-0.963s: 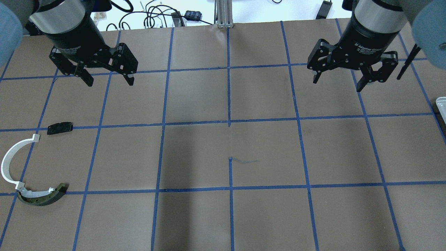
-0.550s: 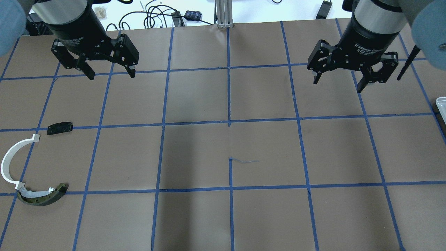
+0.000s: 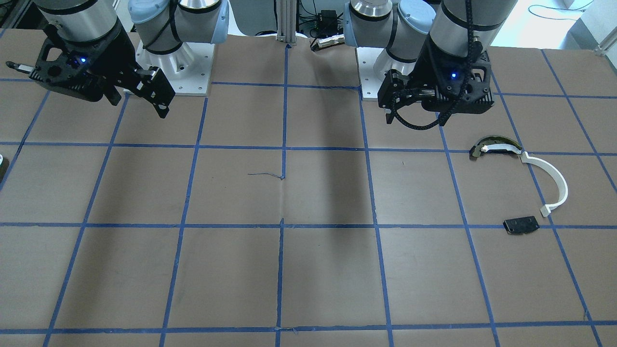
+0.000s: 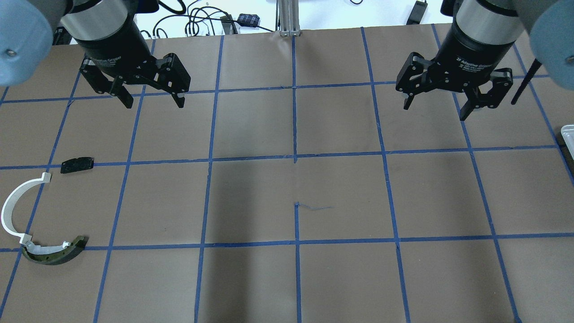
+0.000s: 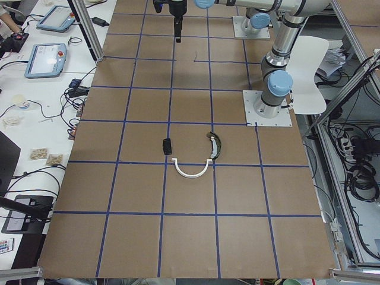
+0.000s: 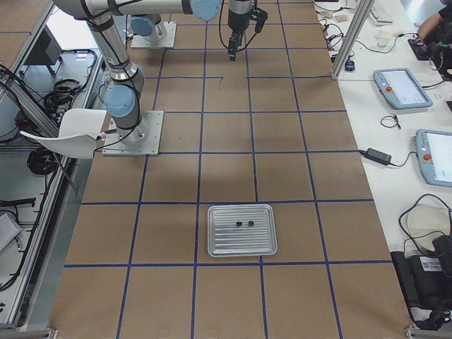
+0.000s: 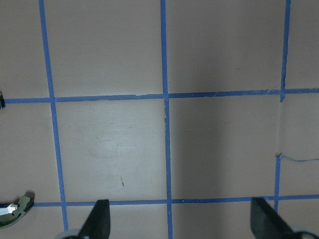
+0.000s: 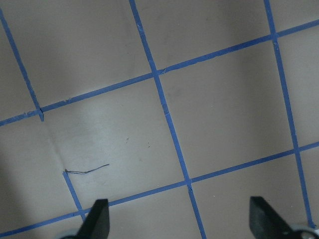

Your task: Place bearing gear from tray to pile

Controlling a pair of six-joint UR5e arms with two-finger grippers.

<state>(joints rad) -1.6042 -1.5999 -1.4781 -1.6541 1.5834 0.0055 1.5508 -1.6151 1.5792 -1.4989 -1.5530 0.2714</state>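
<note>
I judge this the opening reach: the left gripper (image 4: pixel 154 104) and right gripper (image 4: pixel 435 111) both hang empty with fingers spread, while the bearing gear (image 6: pixel 239 224) seems to be one of two small dark bits (image 6: pixel 251 224) in the tray (image 6: pixel 226 244), well out beyond the right gripper's outer side. Next that gripper must travel over the tray and pinch the small part, then get it to the pile (image 4: pixel 27 242) of white arc strip (image 4: pixel 4 214), dark curved piece (image 4: pixel 58 258) and black plate (image 4: pixel 77 164), lying outward of the left gripper and nearer the robot. Each gripper body reads "Adaptive Gripper"; finer print is illegible
</note>
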